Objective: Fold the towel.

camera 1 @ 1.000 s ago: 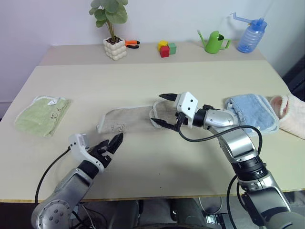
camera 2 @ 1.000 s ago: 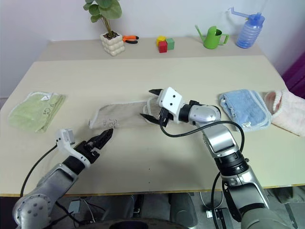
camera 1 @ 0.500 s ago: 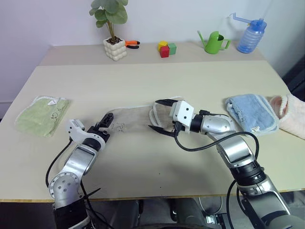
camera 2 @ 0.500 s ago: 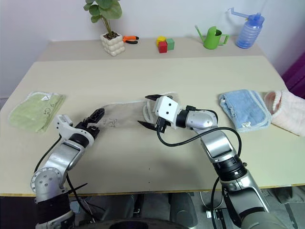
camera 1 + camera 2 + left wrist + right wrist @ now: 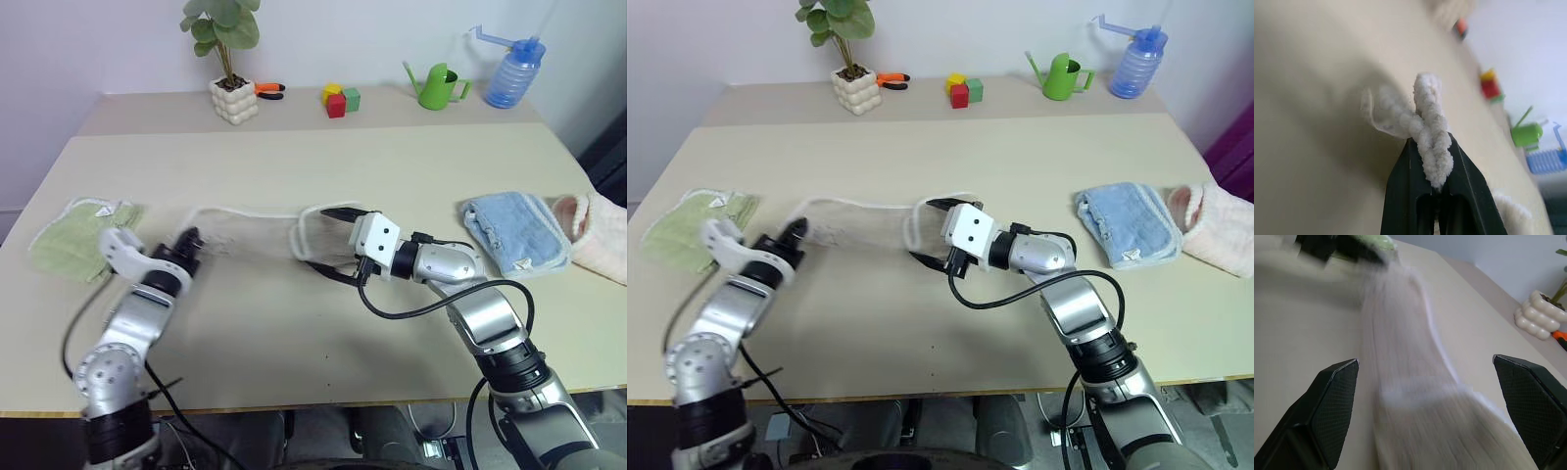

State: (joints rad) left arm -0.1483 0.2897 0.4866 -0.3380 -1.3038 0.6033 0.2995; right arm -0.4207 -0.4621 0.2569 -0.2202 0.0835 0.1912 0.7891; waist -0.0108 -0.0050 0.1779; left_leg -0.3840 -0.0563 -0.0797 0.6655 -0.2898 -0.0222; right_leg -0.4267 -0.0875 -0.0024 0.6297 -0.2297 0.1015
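Left wrist view: left gripper fingers pinching towel cream edge. Towel stretched mid-table, blurry. Right gripper jaws spread wide over its 3 o'clock end (not touching, far as I can tell). Head views add green towel at 9 o'clock.
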